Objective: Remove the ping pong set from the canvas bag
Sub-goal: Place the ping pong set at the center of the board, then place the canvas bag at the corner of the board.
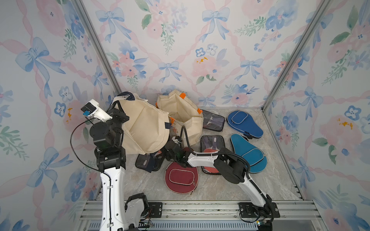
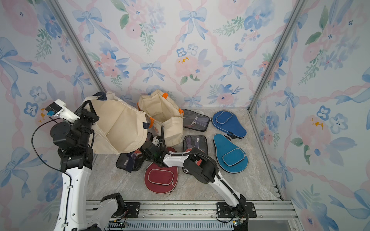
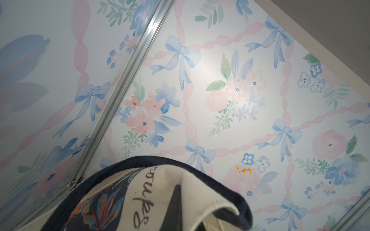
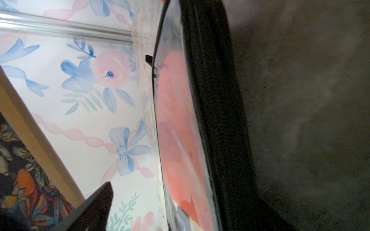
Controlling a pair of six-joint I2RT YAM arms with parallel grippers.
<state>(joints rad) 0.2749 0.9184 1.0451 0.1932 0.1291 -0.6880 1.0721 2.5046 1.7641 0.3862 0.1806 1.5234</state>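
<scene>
My left gripper [image 1: 117, 107] is shut on the rim of a cream canvas bag [image 1: 144, 128] with navy handles and holds it up, tipped, mouth toward the table. In the left wrist view the bag's cloth [image 3: 160, 190] wraps over one dark finger [image 3: 177, 200]. A clear, black-zippered ping pong set [image 1: 147, 162] with a red paddle lies on the table, partly under the bag. My right gripper [image 1: 174, 140] is open low beside the bag's mouth. In the right wrist view the set [image 4: 180, 130] stands between the jaws, apart from the visible finger [image 4: 96, 204].
A second cream bag [image 1: 180, 116] with orange handles stands open behind. Two more clear sets [image 1: 213, 121] [image 1: 212, 143], a maroon case [image 1: 181, 177], a dark blue case [image 1: 245, 124] and a teal case [image 1: 249, 154] lie on the marble table [image 1: 140, 184]. Walls close three sides.
</scene>
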